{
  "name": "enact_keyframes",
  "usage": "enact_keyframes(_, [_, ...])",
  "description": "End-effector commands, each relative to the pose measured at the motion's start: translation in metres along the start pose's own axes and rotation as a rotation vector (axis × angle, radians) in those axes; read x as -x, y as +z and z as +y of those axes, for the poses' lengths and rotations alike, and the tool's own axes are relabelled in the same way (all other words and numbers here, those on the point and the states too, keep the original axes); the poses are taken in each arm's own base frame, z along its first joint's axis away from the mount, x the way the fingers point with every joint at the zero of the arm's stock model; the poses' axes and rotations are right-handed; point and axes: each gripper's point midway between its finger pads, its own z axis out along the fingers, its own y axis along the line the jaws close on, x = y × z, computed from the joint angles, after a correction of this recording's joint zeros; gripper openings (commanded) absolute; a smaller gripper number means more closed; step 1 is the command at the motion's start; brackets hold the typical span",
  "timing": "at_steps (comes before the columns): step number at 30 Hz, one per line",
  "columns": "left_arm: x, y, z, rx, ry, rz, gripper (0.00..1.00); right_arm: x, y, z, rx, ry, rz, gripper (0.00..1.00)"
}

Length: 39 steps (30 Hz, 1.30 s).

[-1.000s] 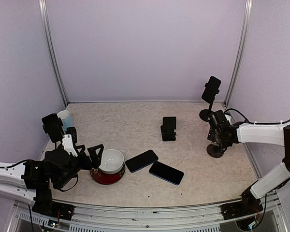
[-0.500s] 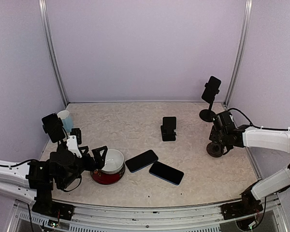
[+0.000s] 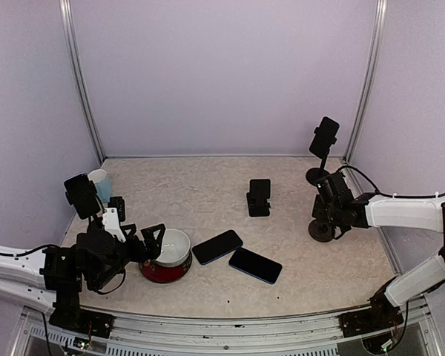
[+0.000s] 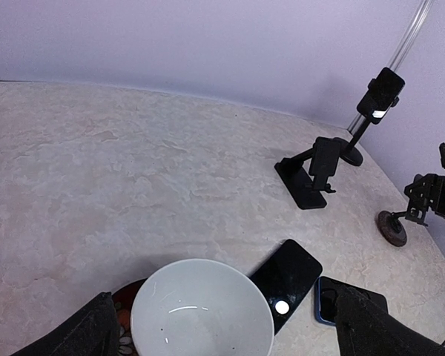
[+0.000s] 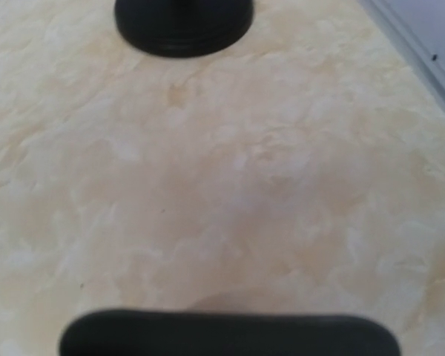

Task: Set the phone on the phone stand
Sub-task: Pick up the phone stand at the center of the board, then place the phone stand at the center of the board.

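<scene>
Two dark phones lie flat near the table's front: one [image 3: 217,246] [image 4: 288,273] beside the bowl, and a blue-edged one [image 3: 255,265] [image 4: 348,300] to its right. A black folding phone stand [image 3: 258,199] [image 4: 311,174] stands mid-table. My right gripper [image 3: 328,211] [image 4: 430,196] is at the right, closed on the top of a round-based phone stand [image 3: 321,231] [image 4: 391,227]. In the right wrist view a blurred black bar [image 5: 230,335] and a round black stand base show and the fingers are hidden. My left gripper [image 3: 137,230] [image 4: 230,334] is open, its fingers near the bowl.
A white bowl [image 3: 170,248] [image 4: 200,311] on a red dish sits at the front left. A tall stand holding a phone [image 3: 324,137] [image 4: 378,93] is at the back right, with its base [image 5: 183,26] close to my right gripper. Another stand holding a phone [image 3: 80,194] and a cup [image 3: 98,178] are at the left.
My right gripper has shifted a little to the left, and the round-based stand went with it. The left arm edged slightly toward the bowl, then stayed still.
</scene>
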Motion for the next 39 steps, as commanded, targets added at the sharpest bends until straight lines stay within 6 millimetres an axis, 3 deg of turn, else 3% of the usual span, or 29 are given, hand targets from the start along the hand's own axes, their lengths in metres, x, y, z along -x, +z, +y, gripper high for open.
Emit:
enact_keyframes(1, [-0.002,0.000,0.000,-0.005,-0.011,-0.003,0.99,0.013,-0.001,0.020,0.025,-0.002,-0.038,0.65])
enact_keyframes(17, [-0.003,0.000,0.002,0.005,-0.005,-0.007,0.99,-0.001,0.007,0.039,0.039,-0.068,-0.007,0.68])
enact_keyframes(25, [0.003,-0.001,0.003,0.011,-0.006,-0.023,0.99,0.009,-0.002,0.047,0.073,-0.064,-0.035,0.67])
enact_keyframes(32, [0.005,-0.002,0.003,0.011,-0.007,-0.029,0.99,0.024,-0.024,0.077,0.121,-0.114,-0.094,0.61])
enact_keyframes(39, [0.006,-0.003,0.003,0.010,-0.011,-0.030,0.99,0.051,-0.076,0.129,0.163,-0.190,-0.209,0.61])
